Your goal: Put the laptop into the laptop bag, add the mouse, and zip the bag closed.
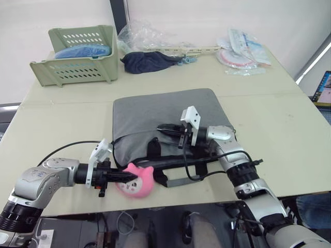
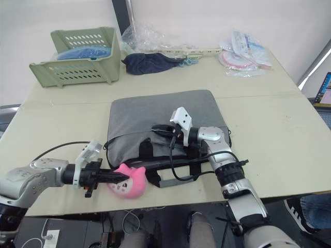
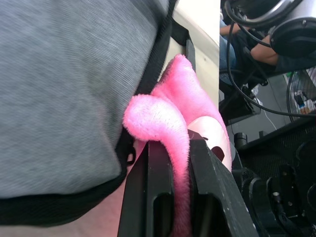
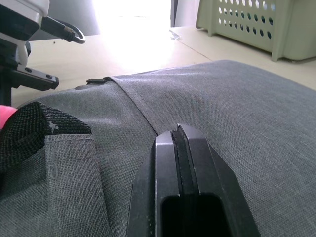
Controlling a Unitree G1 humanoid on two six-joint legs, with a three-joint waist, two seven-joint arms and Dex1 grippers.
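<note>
The grey laptop bag lies flat in the middle of the table, its black handles towards the front edge. A pink plush toy rests against the bag's front left corner. My left gripper is shut on the toy's ear. My right gripper hovers low over the bag's front half, pointing left, its fingers pressed together with nothing visible between them. The laptop and the mouse are out of view.
A green slotted basket with a blue item stands at the back left. A dark blue cloth and clear plastic bags lie at the back centre, packaged items at the back right. The table's front edge runs just below the toy.
</note>
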